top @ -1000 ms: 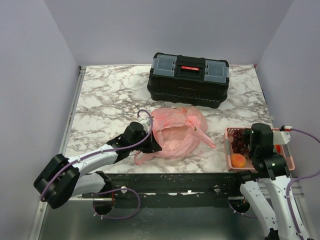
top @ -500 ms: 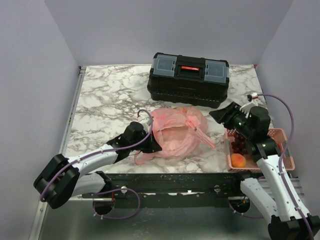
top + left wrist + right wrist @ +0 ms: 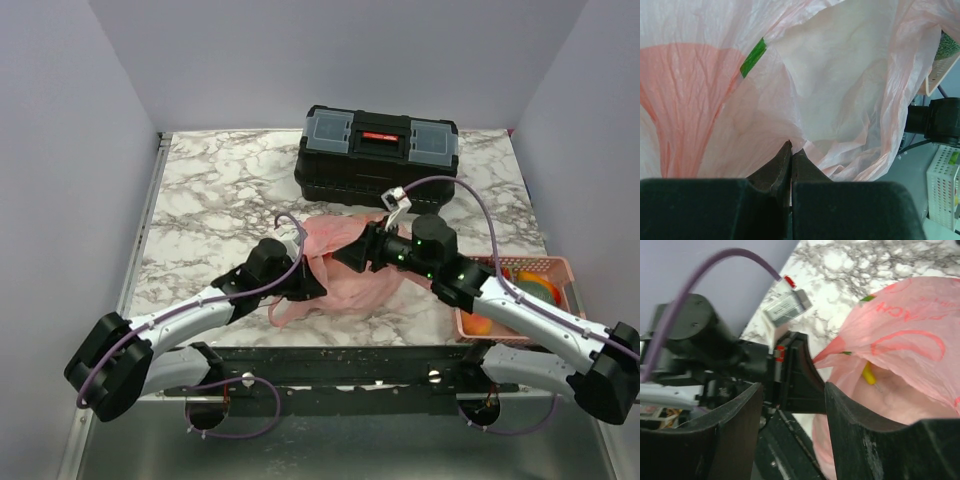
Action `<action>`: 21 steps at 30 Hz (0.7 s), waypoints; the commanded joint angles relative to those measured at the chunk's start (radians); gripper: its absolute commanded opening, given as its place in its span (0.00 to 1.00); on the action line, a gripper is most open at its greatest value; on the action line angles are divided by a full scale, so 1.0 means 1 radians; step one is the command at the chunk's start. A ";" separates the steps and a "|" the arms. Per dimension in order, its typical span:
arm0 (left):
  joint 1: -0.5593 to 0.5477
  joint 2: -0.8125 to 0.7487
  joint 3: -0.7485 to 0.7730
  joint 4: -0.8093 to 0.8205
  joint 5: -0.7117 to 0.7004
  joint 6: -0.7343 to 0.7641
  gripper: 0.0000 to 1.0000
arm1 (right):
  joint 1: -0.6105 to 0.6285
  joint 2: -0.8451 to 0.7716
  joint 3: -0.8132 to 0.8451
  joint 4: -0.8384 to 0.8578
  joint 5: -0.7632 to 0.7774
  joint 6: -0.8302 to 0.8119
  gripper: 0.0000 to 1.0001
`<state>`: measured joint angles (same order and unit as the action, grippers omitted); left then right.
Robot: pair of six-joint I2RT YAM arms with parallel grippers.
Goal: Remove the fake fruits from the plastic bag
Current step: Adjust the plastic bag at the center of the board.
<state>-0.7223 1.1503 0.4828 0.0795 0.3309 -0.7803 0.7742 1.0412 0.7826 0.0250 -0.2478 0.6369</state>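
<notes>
The pink plastic bag (image 3: 350,285) lies crumpled mid-table, in front of the toolbox. My left gripper (image 3: 306,285) is shut on the bag's left edge; in the left wrist view the jaws (image 3: 791,148) pinch thin film, with the bag (image 3: 840,90) billowing ahead. My right gripper (image 3: 342,257) hovers over the bag's top, open and holding nothing. In the right wrist view the right gripper (image 3: 792,386) faces the left gripper, the bag (image 3: 905,335) lies to the right, and a yellow fruit piece (image 3: 868,374) shows through its mouth. An orange fruit (image 3: 478,325) lies in the basket.
A black toolbox (image 3: 378,160) stands at the back. A rigid pink slotted basket (image 3: 565,268) sits at the right front, partly under the right arm, with another yellow-orange fruit (image 3: 540,287) in it. Purple walls enclose the marble table (image 3: 215,200).
The right arm swung from the basket leftward to above the bag, and its jaws opened wider. The left gripper kept its hold on the bag's edge.
</notes>
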 commanded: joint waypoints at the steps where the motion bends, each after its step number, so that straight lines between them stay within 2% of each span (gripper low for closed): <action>1: -0.003 -0.044 0.019 -0.005 0.021 -0.020 0.00 | 0.103 0.064 -0.098 0.173 0.162 -0.110 0.55; 3: -0.003 -0.045 0.031 -0.011 0.029 -0.019 0.00 | 0.153 0.111 -0.116 0.163 0.286 -0.153 0.54; 6: -0.004 -0.039 0.039 -0.009 0.040 -0.020 0.00 | 0.165 0.137 -0.152 0.129 0.521 -0.115 0.53; 10: -0.007 -0.008 0.014 0.034 0.066 -0.031 0.00 | 0.165 0.133 -0.195 0.093 0.667 -0.086 0.52; 14: -0.012 0.053 -0.015 0.109 0.122 -0.070 0.00 | 0.165 0.088 -0.284 -0.008 0.839 0.143 0.53; 17: -0.022 0.101 -0.037 0.196 0.160 -0.106 0.00 | 0.165 0.032 -0.371 -0.169 0.968 0.439 0.51; 19: -0.029 0.129 -0.039 0.223 0.170 -0.115 0.00 | 0.166 -0.012 -0.435 -0.238 0.993 0.616 0.49; 21: -0.032 0.151 -0.033 0.238 0.179 -0.117 0.00 | 0.165 -0.063 -0.484 -0.237 0.977 0.675 0.47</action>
<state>-0.7410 1.2606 0.4580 0.2127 0.4423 -0.8646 0.9386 1.0489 0.3851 -0.0658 0.5941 0.9936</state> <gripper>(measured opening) 0.003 0.486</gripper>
